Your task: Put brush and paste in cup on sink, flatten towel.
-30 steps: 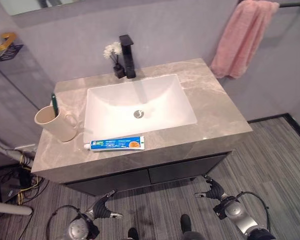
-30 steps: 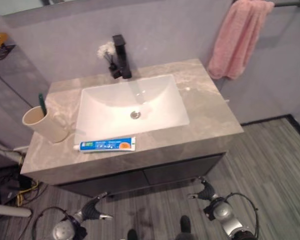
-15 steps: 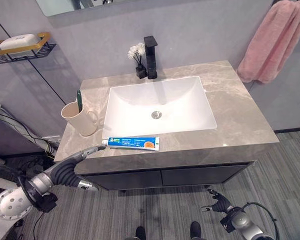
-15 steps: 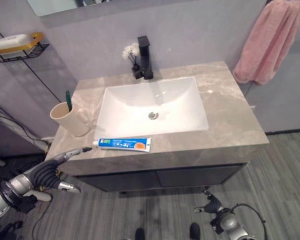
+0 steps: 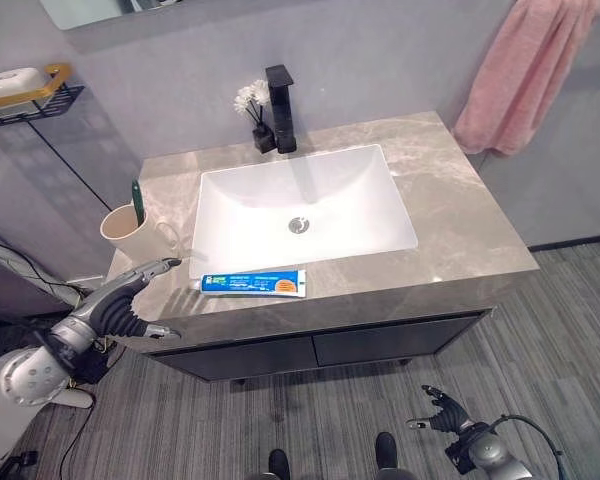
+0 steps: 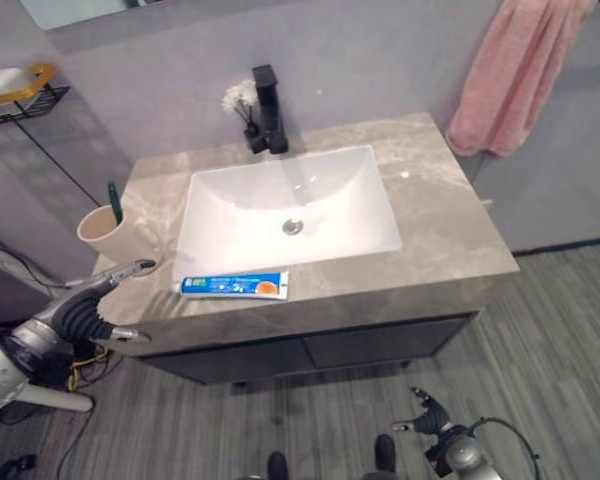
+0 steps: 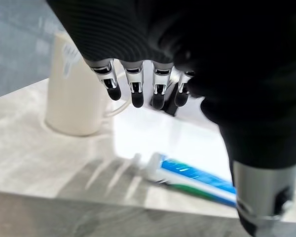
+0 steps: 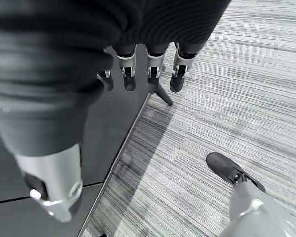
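Toothpaste, blue label, unreadable print

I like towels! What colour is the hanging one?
Pink towel, best seen in the left eye view.

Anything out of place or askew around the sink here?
The toothpaste tube lies flat on the counter's front edge instead of in the cup, which already holds the brush. The pink towel hangs bunched. Nothing looks spilled or damaged.

counter: polished veined stone, faint sheen | basin: glossy white ceramic | tap: matt black metal | towel: soft pink looped cloth | cup: matt cream plastic | paste tube: shiny plastic | floor: grey streaked wood-look planks
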{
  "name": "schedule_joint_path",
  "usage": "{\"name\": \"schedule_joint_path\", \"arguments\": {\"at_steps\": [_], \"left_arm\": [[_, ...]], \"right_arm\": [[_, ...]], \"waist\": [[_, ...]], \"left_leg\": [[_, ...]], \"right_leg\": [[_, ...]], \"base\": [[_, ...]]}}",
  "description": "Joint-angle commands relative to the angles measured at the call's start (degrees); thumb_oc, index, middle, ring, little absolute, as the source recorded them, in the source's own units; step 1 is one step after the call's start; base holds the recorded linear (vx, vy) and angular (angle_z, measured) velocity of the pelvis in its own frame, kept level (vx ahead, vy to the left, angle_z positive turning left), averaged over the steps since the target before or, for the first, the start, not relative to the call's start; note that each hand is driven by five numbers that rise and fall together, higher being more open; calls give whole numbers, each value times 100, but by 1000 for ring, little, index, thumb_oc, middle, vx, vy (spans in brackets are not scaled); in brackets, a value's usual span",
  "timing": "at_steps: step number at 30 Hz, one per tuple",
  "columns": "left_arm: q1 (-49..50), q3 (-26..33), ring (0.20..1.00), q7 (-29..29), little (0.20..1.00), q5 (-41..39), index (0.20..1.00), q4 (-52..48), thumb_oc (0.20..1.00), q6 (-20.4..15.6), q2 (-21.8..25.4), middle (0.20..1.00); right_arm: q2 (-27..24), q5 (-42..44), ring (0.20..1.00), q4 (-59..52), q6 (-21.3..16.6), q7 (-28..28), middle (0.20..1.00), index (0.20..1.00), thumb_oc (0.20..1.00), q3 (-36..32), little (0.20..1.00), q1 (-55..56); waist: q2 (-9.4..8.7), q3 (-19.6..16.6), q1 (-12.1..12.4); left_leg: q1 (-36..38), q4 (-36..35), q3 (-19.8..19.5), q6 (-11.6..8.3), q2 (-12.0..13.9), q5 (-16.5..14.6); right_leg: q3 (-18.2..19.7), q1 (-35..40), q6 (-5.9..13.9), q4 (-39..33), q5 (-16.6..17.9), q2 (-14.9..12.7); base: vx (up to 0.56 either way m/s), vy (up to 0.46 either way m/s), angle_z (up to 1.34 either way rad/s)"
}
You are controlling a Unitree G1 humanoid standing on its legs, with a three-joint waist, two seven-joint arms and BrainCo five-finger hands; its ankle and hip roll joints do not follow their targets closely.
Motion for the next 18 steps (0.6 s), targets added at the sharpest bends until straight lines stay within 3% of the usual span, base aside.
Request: {"name": "schedule_joint_path", "arguments": {"at_steps": [1,11,18], "left_arm": [[-659,-108,1000,443,1000,46,1000,455,1000,-79,-248,1000],[-1250,-682,1000,569,1000,461,1000,1206,1000,18,-819,1000],[-1216,-605,1000,556,1000,495,1000,1204,1000,19,-807,1000]], "right_arm": [[11,58,1000,-260,-116,-96,1000,1000,1000,-49,1000,-264],[2,-33,1000,-295,-108,-156,1000,1000,1000,-100,1000,-233],[26,-60,1000,-318,-106,-136,1000,1000,1000,-111,1000,-143]], "waist": [[-312,9,-101],[-388,-19,-277],[-416,-40,-315]], "left_leg": [[4,56,-81,-53,8,-176],[-127,56,63,-8,-27,-220],[-60,56,120,-7,-16,-262]], "right_leg": [[247,31,491,43,38,-424],[425,-248,544,43,124,-397],[470,-247,549,43,110,-390]], "base": [[-5,27,-20],[9,25,-10],[22,14,-6]]}}
